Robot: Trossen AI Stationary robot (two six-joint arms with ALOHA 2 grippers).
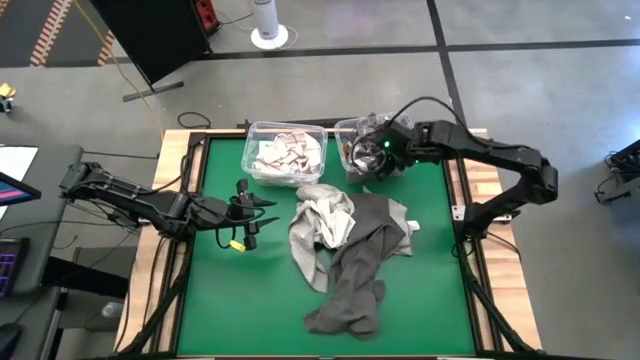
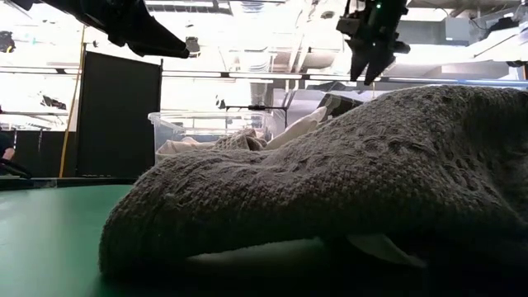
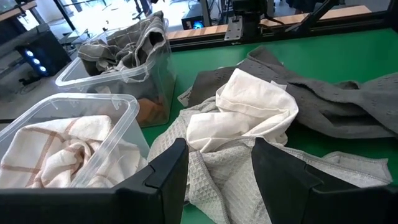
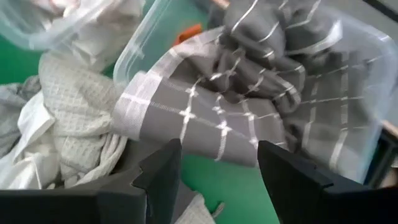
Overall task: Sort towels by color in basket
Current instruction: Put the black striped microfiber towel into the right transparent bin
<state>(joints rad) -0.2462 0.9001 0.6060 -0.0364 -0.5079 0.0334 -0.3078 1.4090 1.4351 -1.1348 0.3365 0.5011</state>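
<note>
The large dark grey knitted towel (image 1: 355,270) lies at lower centre of the green worktop (image 1: 220,300): limp, bulky; pinch a raised fold. The light grey waffle towel (image 1: 310,235) and white cloth (image 3: 249,109) lie centre, soft, light. The left tool (image 1: 250,215), centre left, is open, empty. The right tool (image 1: 365,155), over the upper-centre clear bin (image 1: 345,128), is open above a grey checked towel (image 4: 249,93).
</note>
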